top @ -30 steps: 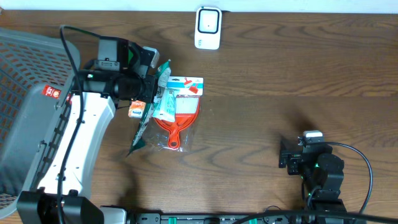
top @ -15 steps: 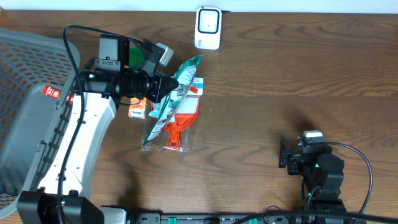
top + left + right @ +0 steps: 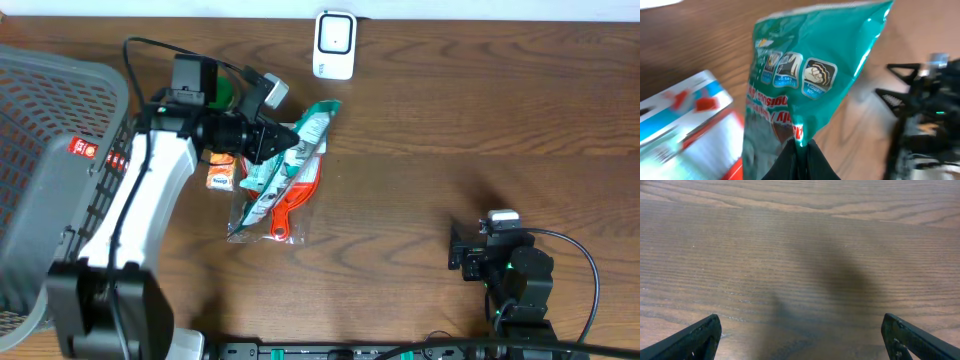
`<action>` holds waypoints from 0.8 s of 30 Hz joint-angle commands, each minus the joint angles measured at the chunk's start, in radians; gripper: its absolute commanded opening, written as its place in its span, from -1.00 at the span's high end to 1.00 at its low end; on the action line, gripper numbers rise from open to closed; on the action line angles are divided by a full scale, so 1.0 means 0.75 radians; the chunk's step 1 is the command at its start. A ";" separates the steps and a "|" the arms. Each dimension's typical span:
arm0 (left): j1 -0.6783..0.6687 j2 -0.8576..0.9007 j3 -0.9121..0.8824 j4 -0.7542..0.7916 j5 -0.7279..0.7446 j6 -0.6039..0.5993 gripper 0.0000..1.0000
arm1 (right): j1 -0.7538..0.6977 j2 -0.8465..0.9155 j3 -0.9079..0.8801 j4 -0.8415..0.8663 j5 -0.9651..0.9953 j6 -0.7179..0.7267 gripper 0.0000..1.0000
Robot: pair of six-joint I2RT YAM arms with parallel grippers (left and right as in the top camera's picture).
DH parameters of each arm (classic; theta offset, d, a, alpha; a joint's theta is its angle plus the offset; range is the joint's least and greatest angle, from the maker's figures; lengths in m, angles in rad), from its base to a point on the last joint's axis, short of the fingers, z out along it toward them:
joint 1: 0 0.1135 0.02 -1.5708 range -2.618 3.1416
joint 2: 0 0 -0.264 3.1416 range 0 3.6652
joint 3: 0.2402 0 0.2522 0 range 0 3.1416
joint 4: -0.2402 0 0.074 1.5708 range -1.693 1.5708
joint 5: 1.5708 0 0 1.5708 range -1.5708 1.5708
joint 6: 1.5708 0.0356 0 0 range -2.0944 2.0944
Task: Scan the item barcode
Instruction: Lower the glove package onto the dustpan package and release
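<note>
While the left fingers [image 3: 786, 162] pinched the bag [image 3: 810, 75] by its edge just above them, the right fingers [image 3: 695, 339] stood wide apart over the surface [image 3: 800, 255].

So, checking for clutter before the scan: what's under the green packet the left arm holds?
A red-handled tool in clear wrap lies beneath the green packet. Its handle shows; its upper end is covered by the packet.

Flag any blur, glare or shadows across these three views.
Left wrist: the teal bag is fairly sharp with glare along its upper right, while the carded package beside it is blurred. Right wrist: crisp wood grain on the table, one soft dark shadow at centre. Overhead: soft shadows on the table by the arms, the left arm blurred.
</note>
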 commanded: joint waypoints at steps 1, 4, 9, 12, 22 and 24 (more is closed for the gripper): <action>-0.003 0.073 0.006 0.047 0.345 0.027 0.85 | -0.004 -0.002 -0.001 0.003 -0.006 0.015 -0.99; -0.003 0.123 0.006 0.077 0.482 0.026 0.85 | -0.004 -0.002 -0.001 0.001 -0.006 0.015 -0.98; -0.003 0.144 0.006 0.082 0.665 0.007 0.85 | -0.004 -0.002 -0.002 -0.001 -0.006 0.015 -0.99; -0.003 0.142 0.006 0.139 0.722 -0.095 0.85 | -0.004 -0.002 -0.002 -0.001 -0.006 0.015 -0.99; -0.003 0.141 0.006 0.492 0.500 -0.636 0.85 | -0.004 -0.002 -0.002 -0.001 -0.006 0.015 -0.99; -0.003 0.141 0.006 0.490 0.319 -0.761 0.85 | -0.004 -0.002 -0.001 -0.002 -0.006 0.015 -0.98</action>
